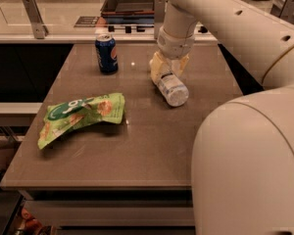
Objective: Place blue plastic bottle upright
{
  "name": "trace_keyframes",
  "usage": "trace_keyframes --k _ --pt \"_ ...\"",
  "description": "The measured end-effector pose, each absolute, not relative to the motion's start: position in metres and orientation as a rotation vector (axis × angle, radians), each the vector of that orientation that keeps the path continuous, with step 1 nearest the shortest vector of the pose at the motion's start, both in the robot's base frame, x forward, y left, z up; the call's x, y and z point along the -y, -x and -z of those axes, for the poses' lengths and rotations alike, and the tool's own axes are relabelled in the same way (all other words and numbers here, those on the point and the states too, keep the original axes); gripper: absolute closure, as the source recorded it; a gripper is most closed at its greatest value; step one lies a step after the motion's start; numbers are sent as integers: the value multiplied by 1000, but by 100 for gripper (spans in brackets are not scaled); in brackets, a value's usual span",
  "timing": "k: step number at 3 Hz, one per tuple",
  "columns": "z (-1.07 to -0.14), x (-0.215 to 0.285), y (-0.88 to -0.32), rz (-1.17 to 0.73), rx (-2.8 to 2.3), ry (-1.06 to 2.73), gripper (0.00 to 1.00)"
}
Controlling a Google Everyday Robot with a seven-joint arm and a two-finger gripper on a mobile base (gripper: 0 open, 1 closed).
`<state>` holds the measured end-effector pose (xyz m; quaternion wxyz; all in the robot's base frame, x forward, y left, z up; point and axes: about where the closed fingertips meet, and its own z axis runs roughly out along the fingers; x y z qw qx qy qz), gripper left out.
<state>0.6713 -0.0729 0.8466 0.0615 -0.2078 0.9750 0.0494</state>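
The blue plastic bottle (173,89) lies on its side on the brown table (152,141), right of centre, with its round end turned toward the camera. My gripper (169,66) comes down from above over the bottle's far end. Its pale yellow fingers (156,66) sit on either side of the bottle. The bottle's cap end is hidden behind the gripper. The bottle rests on the tabletop.
A dark blue soda can (106,53) stands upright at the back left. A green snack bag (81,115) lies flat at the left. My arm's large white body (250,165) fills the right foreground. A counter with a dark tray (130,4) runs behind the table.
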Motion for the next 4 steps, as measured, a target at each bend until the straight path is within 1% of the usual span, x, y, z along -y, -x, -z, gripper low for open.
trace_keyframes --k 1,2,4 --pt "-844 71 -673 -152 -2945 629 88" --pt "-842 70 -675 -154 -2942 630 100" --pt "-842 72 -676 -171 -2925 621 100"
